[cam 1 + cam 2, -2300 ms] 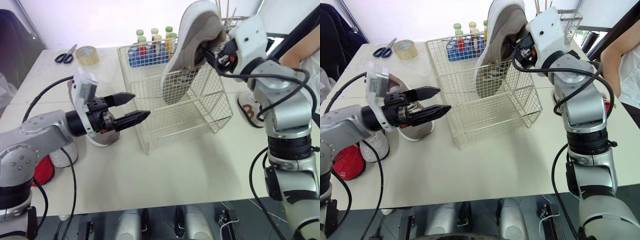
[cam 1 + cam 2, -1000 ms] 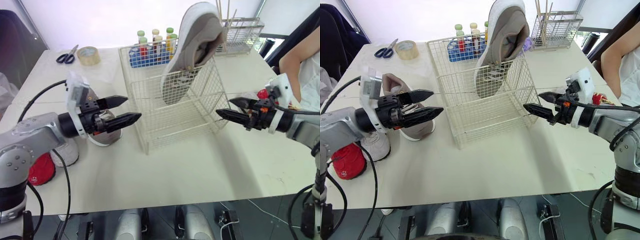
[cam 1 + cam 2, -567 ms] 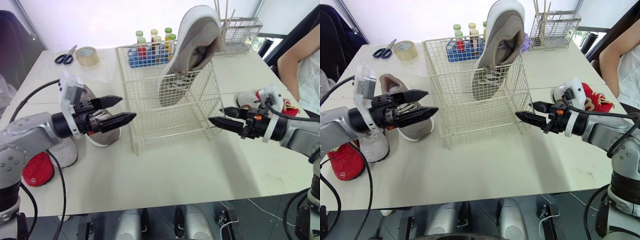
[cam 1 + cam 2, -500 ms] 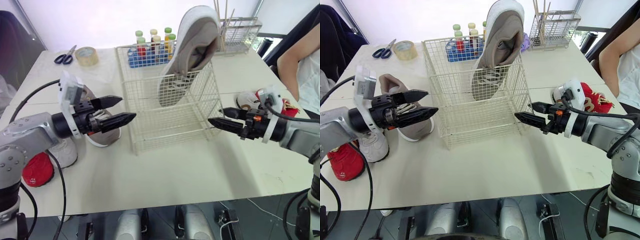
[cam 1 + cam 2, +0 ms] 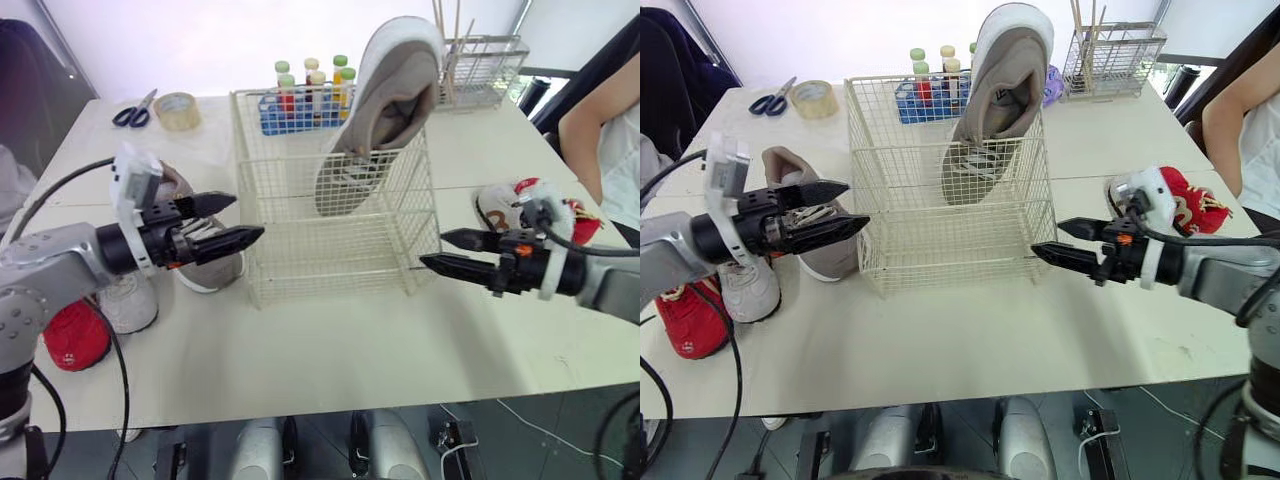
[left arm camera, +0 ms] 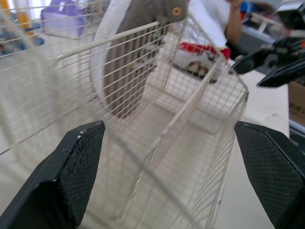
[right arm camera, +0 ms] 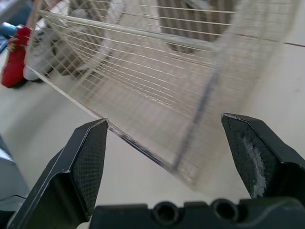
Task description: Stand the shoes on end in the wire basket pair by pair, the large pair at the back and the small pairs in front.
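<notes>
Big grey shoe point(image 5: 385, 100) stands on end at far right of basket point(image 5: 330, 250), propped on rim; room beside it for mate. Your left gripper point(image 5: 250, 216) gapes empty by second grey shoe point(image 5: 832, 260), left of basket: likely next pick. Your right gripper point(image 5: 431, 249), fingers spread, empty, waits right of basket.

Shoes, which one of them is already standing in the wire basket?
The big grey shoe with the white sole, on end inside the wire basket. The other grey shoe and the red shoes sit outside it on the table.
</notes>
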`<state>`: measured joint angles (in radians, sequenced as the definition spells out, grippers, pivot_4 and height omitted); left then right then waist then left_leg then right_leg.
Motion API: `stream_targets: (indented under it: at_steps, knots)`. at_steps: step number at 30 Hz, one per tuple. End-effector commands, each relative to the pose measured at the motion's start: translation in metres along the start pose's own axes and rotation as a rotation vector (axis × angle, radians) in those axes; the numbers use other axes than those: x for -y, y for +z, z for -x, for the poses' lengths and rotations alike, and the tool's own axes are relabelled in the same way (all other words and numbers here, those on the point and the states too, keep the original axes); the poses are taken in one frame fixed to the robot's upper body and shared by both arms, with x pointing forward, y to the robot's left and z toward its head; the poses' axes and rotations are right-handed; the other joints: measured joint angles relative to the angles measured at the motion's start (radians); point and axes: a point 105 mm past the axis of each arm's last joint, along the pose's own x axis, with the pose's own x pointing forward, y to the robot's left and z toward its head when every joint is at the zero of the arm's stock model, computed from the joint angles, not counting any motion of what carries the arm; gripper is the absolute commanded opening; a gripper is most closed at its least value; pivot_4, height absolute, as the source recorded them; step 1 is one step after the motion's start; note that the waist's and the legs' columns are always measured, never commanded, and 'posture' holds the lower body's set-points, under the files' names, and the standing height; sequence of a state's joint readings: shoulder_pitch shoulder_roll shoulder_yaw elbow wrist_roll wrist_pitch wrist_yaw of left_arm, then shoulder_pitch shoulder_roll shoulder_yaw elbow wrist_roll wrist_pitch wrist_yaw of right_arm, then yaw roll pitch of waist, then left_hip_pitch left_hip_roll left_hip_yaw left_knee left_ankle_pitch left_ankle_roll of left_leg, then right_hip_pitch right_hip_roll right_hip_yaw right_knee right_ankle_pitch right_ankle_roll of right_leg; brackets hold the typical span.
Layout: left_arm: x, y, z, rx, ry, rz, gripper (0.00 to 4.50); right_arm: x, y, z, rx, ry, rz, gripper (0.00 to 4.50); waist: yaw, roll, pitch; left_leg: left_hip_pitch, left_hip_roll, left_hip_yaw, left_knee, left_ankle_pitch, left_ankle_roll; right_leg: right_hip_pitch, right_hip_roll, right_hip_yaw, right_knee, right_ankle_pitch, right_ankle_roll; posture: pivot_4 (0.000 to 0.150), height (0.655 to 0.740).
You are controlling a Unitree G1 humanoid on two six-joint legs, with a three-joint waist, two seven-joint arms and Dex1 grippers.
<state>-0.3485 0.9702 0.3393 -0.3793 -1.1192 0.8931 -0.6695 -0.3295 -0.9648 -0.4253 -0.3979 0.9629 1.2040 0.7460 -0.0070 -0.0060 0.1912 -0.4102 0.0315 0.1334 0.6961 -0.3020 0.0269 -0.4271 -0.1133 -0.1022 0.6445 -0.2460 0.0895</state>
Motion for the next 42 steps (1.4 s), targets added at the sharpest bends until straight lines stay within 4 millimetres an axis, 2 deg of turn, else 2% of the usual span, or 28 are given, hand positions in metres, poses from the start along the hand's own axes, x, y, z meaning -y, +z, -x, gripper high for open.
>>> stream_targets:
  at_steps: [1, 3, 4, 6, 8, 9, 11, 12, 13, 16, 20, 25, 27, 30, 34, 39, 42]
  knots:
    - [-0.012, 0.014, 0.024, 0.027, 0.037, -0.002, 4.50, 0.005, 0.018, 0.025, 0.057, -0.012, 0.059, 4.07, -0.002, 0.000, 0.000, 0.000, 0.000, 0.000, 0.000, 0.000, 0.000, 0.000, 0.000, 0.000, 0.000, 0.000, 0.000, 0.150, 0.7400]
    - [-0.023, 0.019, 0.039, 0.062, 0.068, 0.045, 4.50, 0.006, 0.022, 0.032, 0.074, -0.009, 0.071, 4.07, -0.003, 0.000, 0.000, 0.000, 0.000, 0.000, 0.000, 0.000, 0.000, 0.000, 0.000, 0.000, 0.000, 0.000, 0.000, 0.150, 0.7400]
    - [-0.031, 0.024, 0.047, 0.090, 0.103, 0.062, 4.50, 0.009, 0.024, 0.037, 0.077, -0.027, 0.086, 4.30, -0.003, 0.000, 0.000, 0.000, 0.001, 0.000, 0.000, 0.000, 0.000, 0.000, 0.000, 0.000, 0.000, 0.000, 0.000, 0.150, 0.7400]
    - [-0.047, 0.029, 0.063, 0.127, 0.180, 0.091, 4.50, 0.016, 0.028, 0.047, 0.068, -0.064, 0.120, 4.30, -0.003, 0.000, 0.000, 0.000, 0.001, 0.000, 0.000, 0.000, 0.000, 0.000, 0.000, 0.000, 0.000, 0.000, 0.000, 0.150, 0.7400]
    - [-0.065, 0.030, 0.078, 0.144, 0.285, 0.109, 4.50, 0.027, 0.039, 0.060, 0.078, -0.138, 0.192, 4.30, -0.003, 0.000, 0.000, 0.000, 0.000, 0.000, 0.000, 0.000, 0.000, 0.000, 0.000, 0.000, 0.000, 0.000, 0.000, 0.150, 0.7400]
    - [-0.074, 0.029, 0.083, 0.154, 0.322, 0.146, 4.50, 0.030, 0.055, 0.067, 0.115, -0.160, 0.241, 4.30, -0.003, 0.000, 0.000, 0.000, 0.000, 0.000, 0.000, 0.000, 0.000, 0.000, 0.000, 0.000, 0.000, 0.000, 0.000, 0.150, 0.7400]
    - [-0.084, 0.022, 0.085, 0.138, 0.347, 0.235, 4.50, 0.012, 0.100, 0.075, 0.236, -0.083, 0.350, 4.30, -0.006, 0.002, 0.001, 0.000, 0.000, 0.001, 0.000, 0.000, 0.000, 0.000, 0.000, 0.000, 0.000, 0.000, 0.001, 0.150, 0.7400]
    - [-0.091, 0.013, 0.083, 0.102, 0.368, 0.278, 4.50, -0.003, 0.120, 0.074, 0.283, -0.011, 0.410, 4.30, -0.007, 0.004, 0.002, 0.000, 0.000, 0.001, 0.001, 0.000, 0.000, -0.001, -0.001, 0.000, 0.001, 0.000, 0.001, 0.150, 0.7400]
    - [-0.096, 0.003, 0.082, 0.054, 0.391, 0.304, 4.50, -0.019, 0.133, 0.071, 0.308, 0.062, 0.464, 4.30, -0.008, 0.005, 0.002, 0.000, 0.000, 0.002, 0.000, 0.000, 0.000, -0.002, -0.001, 0.001, 0.001, 0.000, 0.001, 0.150, 0.7400]
    - [-0.106, -0.021, 0.076, -0.053, 0.422, 0.385, 4.50, -0.064, 0.151, 0.055, 0.325, 0.309, 0.575, 4.30, -0.009, 0.002, 0.001, 0.001, 0.001, 0.001, -0.004, 0.001, -0.002, -0.003, 0.001, 0.001, 0.001, -0.001, 0.000, 0.150, 0.7400]
    - [-0.118, -0.040, 0.074, -0.146, 0.498, 0.436, 4.50, -0.102, 0.142, 0.027, 0.266, 0.554, 0.675, 4.30, -0.009, -0.007, 0.001, 0.000, 0.001, 0.002, -0.007, 0.001, -0.003, -0.004, 0.000, 0.001, -0.001, -0.001, -0.001, 0.150, 0.7400]
    - [-0.123, -0.050, 0.077, -0.220, 0.548, 0.485, 4.50, -0.125, 0.126, 0.009, 0.193, 0.744, 0.739, 4.30, -0.001, -0.009, 0.001, -0.001, -0.001, 0.003, -0.007, 0.001, -0.002, -0.006, -0.003, 0.000, -0.001, -0.001, -0.001, 0.150, 0.7400]
    - [-0.125, -0.058, 0.073, -0.266, 0.573, 0.510, 4.50, -0.132, 0.113, -0.002, 0.144, 0.831, 0.759, 4.30, -0.001, -0.009, 0.001, -0.002, -0.001, 0.003, -0.007, 0.001, -0.002, -0.005, -0.003, -0.001, -0.001, -0.001, -0.001, 0.150, 0.7400]
    - [-0.126, -0.060, 0.063, -0.276, 0.560, 0.529, 4.50, -0.131, 0.108, -0.015, 0.130, 0.848, 0.778, 4.30, -0.002, -0.009, 0.000, -0.002, -0.001, 0.003, -0.004, 0.001, -0.002, -0.005, -0.003, -0.001, 0.001, -0.001, -0.001, 0.150, 0.7400]
    - [-0.134, -0.064, 0.046, -0.273, 0.550, 0.542, 4.50, -0.120, 0.101, -0.032, 0.115, 0.789, 0.808, 4.30, -0.002, -0.010, 0.000, -0.002, 0.000, 0.002, -0.002, 0.001, -0.002, -0.005, -0.002, -0.001, 0.004, -0.001, -0.001, 0.150, 0.7400]
    - [-0.150, -0.084, 0.032, -0.353, 0.624, 0.550, 4.50, -0.114, 0.099, -0.038, 0.114, 0.751, 0.813, 4.30, -0.003, -0.010, 0.000, -0.002, 0.000, 0.002, -0.001, 0.001, -0.002, -0.004, -0.002, -0.001, 0.003, -0.001, -0.001, 0.150, 0.7400]
    - [-0.154, -0.084, 0.021, -0.337, 0.624, 0.553, 3.68, -0.111, 0.097, -0.036, 0.107, 0.744, 0.810, 4.50, -0.001, -0.010, 0.000, -0.002, 0.000, 0.002, 0.000, 0.001, -0.002, -0.004, -0.002, -0.002, 0.004, -0.001, -0.001, 0.150, 0.7400]
